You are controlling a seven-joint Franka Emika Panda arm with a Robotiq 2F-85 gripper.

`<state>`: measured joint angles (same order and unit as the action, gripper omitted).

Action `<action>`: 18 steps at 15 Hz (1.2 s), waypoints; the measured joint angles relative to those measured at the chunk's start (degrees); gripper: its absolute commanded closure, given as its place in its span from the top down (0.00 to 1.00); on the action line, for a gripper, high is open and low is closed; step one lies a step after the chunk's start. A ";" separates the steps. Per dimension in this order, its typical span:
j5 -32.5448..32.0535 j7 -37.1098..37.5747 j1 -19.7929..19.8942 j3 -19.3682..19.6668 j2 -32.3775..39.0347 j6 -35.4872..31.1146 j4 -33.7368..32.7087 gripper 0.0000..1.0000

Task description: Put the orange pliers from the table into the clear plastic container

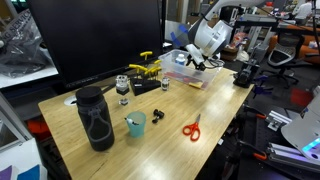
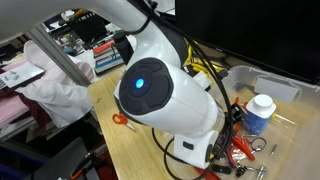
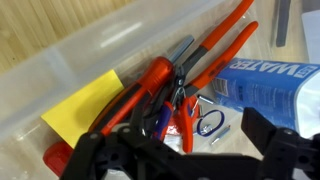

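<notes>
In the wrist view the small orange pliers point(image 3: 187, 127) lie inside the clear plastic container point(image 3: 95, 52), handles spread in a V, among larger red-handled tools. My gripper point(image 3: 180, 142) hovers just above them, its dark fingers wide apart and holding nothing. In an exterior view the gripper point(image 1: 196, 62) hangs over the container point(image 1: 178, 72) at the far end of the wood-grain table point(image 1: 215, 110). In an exterior view the arm's body hides part of the container point(image 2: 262, 78); red tool handles point(image 2: 241, 150) show beside it.
The container also holds long red pliers point(image 3: 215, 45), a yellow card point(image 3: 85, 105), a blue-labelled water bottle point(image 3: 268, 85) and a blue ring point(image 3: 209, 123). On the table are orange scissors point(image 1: 192, 127), a teal cup point(image 1: 135, 123), a black bottle point(image 1: 95, 118) and a set of yellow-handled hex keys.
</notes>
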<state>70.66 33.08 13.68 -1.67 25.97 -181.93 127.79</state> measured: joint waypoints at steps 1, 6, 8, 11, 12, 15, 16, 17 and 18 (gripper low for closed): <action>0.00 -0.03 -0.28 -0.38 -0.38 -0.24 0.02 1.00; 0.00 -0.72 -2.27 -2.56 -5.29 -4.47 1.36 1.00; 0.00 -0.98 -2.96 -3.11 -7.22 -6.42 2.37 1.00; -0.26 -2.31 -3.51 -4.61 -9.43 -7.48 3.61 1.00; -0.44 -3.06 -3.66 -5.45 -10.21 -7.47 3.94 1.00; -1.05 -5.99 -4.16 -8.49 -13.33 -4.49 5.92 1.00; -1.23 -6.67 -4.45 -9.06 -14.38 -1.94 7.23 1.00; -1.25 -7.01 -5.37 -8.47 -15.08 1.08 8.87 1.00; -2.24 -7.03 -5.96 -7.96 -15.27 4.00 10.82 1.00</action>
<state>68.42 26.06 7.72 -9.62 10.71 -177.93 138.62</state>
